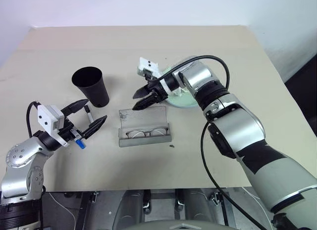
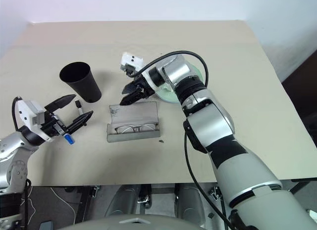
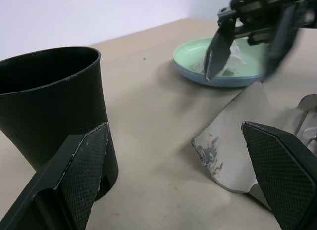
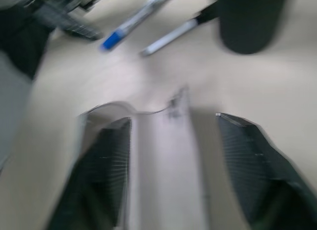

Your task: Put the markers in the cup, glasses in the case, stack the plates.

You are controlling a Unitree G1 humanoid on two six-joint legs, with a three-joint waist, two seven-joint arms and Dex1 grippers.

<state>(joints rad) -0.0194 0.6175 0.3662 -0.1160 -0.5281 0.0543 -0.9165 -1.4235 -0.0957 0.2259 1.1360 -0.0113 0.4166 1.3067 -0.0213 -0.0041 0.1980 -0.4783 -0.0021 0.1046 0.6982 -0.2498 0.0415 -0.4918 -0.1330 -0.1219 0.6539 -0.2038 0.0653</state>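
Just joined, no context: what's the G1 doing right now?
Tidying a table. The glasses already lie in the open case, and the right pincer hangs over its raised lid, jaws apart, holding nothing. The left pincer is open beside the two markers, which lie on the table near the black cup. The plates are stacked.

Tabletop [image 1: 148,42]: beige, matte, rectangular, evenly lit, soft shadows only. Wall [image 1: 148,7]: plain white, behind the far edge and along the right side. Dark strip of floor [image 1: 307,86]: at the right, beyond the tabletop's edge.
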